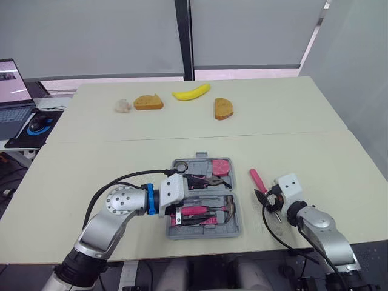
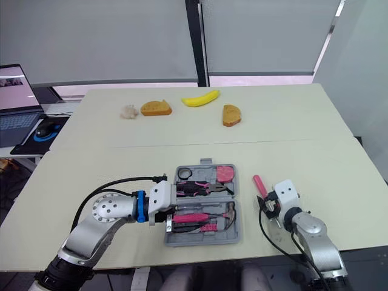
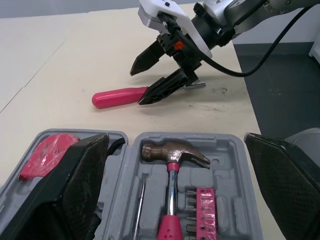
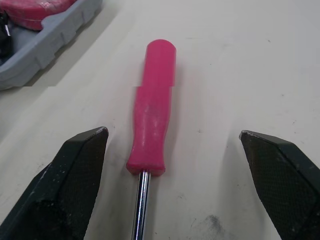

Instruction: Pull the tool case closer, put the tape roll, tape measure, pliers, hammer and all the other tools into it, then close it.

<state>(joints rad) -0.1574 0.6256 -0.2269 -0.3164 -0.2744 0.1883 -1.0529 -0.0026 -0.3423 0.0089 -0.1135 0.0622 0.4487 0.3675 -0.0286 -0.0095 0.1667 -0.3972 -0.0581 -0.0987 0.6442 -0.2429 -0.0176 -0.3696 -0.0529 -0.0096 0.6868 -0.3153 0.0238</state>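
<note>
Currently we log the open tool case (image 1: 237,225) holding hammer (image 3: 172,152), pliers (image 1: 203,180), bits (image 3: 202,210); left gripper (image 3: 175,137) above it, fingers wide. Screwdriver (image 4: 152,110) lies beside it, between right gripper's (image 4: 172,133) spread fingers.

Far half of pale table (image 1: 303,121): yellow banana (image 1: 191,92) lying flat near the back edge, one brown bread slice (image 1: 148,102) just to its left, a second bread slice (image 1: 223,108) to its right and a little nearer, all three apart. Small whitish lump (image 1: 123,106) just beside the left slice, not identifiable. Off the table's left side, on a lower surface: open laptop (image 1: 13,97) with lit screen, a mouse (image 1: 40,122) on a black-and-blue mouse pad (image 1: 24,138); grey window blinds (image 1: 97,36) behind.
</note>
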